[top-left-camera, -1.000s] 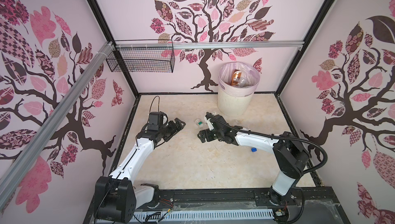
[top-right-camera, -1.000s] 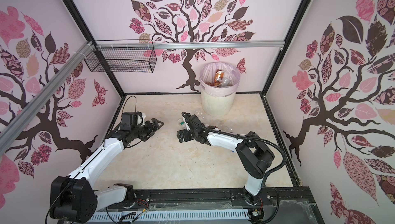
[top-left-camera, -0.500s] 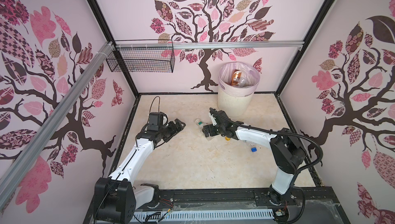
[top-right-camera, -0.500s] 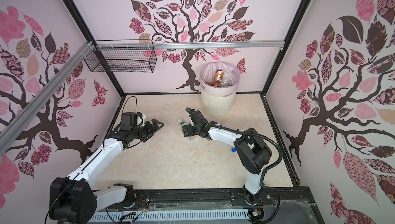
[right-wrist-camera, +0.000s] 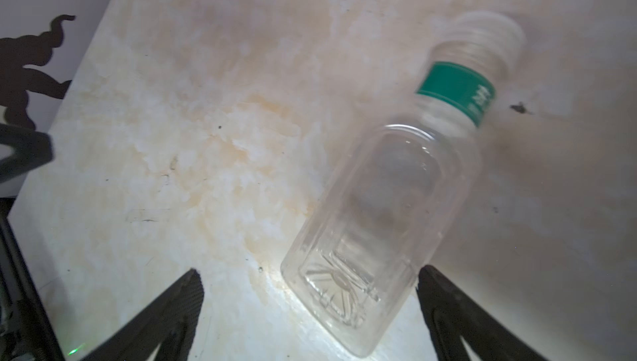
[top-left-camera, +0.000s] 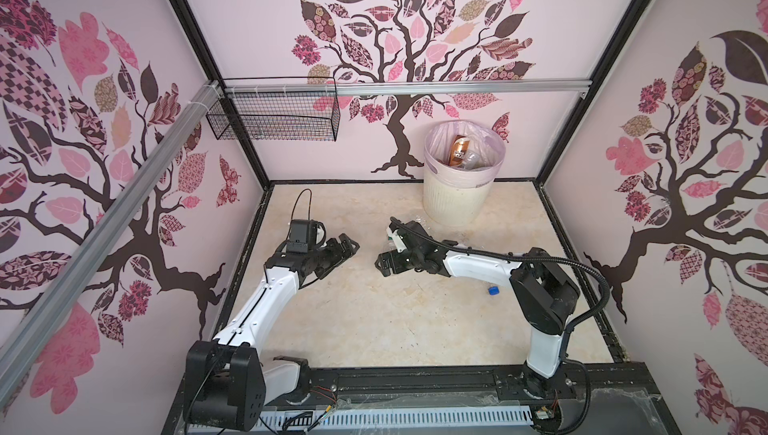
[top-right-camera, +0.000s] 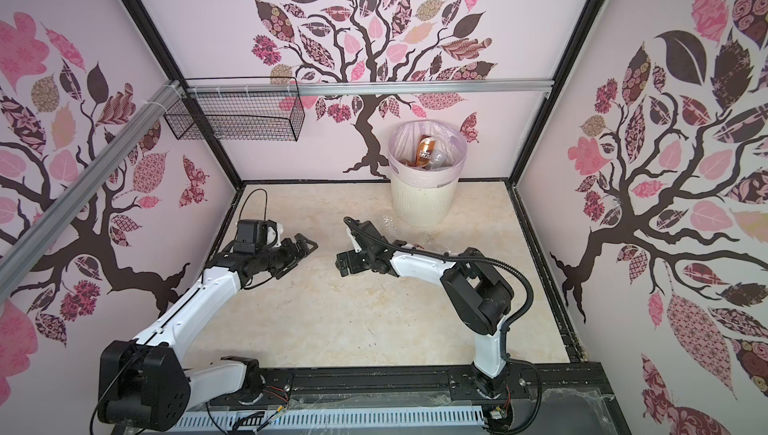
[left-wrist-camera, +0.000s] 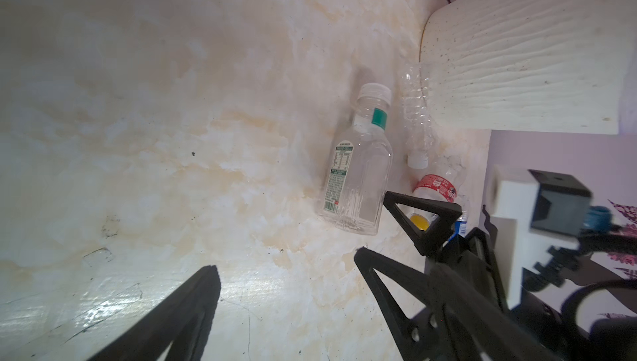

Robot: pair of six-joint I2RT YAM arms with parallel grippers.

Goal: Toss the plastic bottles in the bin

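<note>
A clear plastic bottle (right-wrist-camera: pixel 389 204) with a green neck band and white cap lies on its side on the marble floor. Its base sits between the fingertips of my open right gripper (right-wrist-camera: pixel 308 276), close to one finger and untouched. The left wrist view shows that bottle (left-wrist-camera: pixel 355 176) beyond my open, empty left gripper (left-wrist-camera: pixel 286 266). A crumpled clear bottle (left-wrist-camera: pixel 417 118) and a red-labelled bottle (left-wrist-camera: pixel 436 187) lie beside the cream ribbed bin (left-wrist-camera: pixel 517 49). In both top views the bin (top-left-camera: pixel 455 200) stands at the back wall, a brown-labelled bottle (top-left-camera: pixel 459 150) inside. The left gripper (top-left-camera: pixel 349 246) faces the right gripper (top-left-camera: pixel 384 260).
A black wire basket (top-left-camera: pixel 274 121) hangs on the back-left rail. A blue-capped clear bottle (top-left-camera: pixel 492 291) lies mostly hidden on the floor by the right arm's elbow. Walls close in on three sides, and a black rail (top-left-camera: pixel 415 383) runs along the front.
My right gripper swung a little toward the bin and came back, and its elbow drew leftward. The left arm and the bottles stayed where they were.
</note>
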